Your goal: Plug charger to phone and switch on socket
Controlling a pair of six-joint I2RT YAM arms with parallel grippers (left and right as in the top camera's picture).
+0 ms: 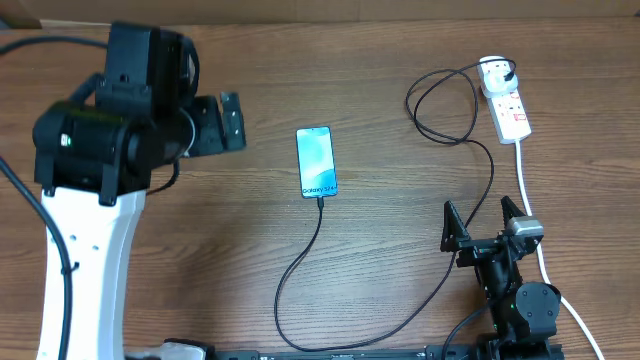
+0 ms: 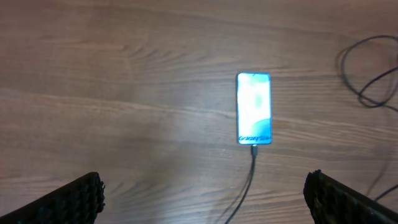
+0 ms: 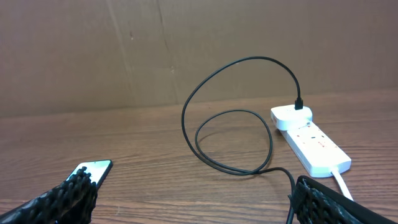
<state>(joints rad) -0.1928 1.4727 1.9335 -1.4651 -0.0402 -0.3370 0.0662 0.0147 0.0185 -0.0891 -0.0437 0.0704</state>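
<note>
Wood-grain table (image 1: 200, 260), cardboard wall (image 3: 93, 50) behind it, and only your right arm is hanging back. The left gripper (image 2: 203, 176) hovers high with its fingers spread wide and nothing between them. The right gripper (image 1: 482, 218) is also gaping and empty, low on the right side.

The phone (image 1: 316, 162) lies flat mid-table with its screen lit. The charger (image 1: 296, 265) has its tip touching the phone's near edge. It looks plugged in, though you can't tell how deep it sits.

The socket (image 1: 508, 108) lies at the far right with the white plug in its far end. Its switches are too small to read, so that step looks like what's left.

Now the hazards. The charger loops loosely between your right gripper and the socket, so a low reach could hook a finger in it. Drag that loop and you'll likely yank the tip out of the phone or slide the phone. Press a switch off-centre and the light strip may skate or tip instead of clicking. The white cord (image 1: 525, 180) runs just beside your right arm, so mind it too.
</note>
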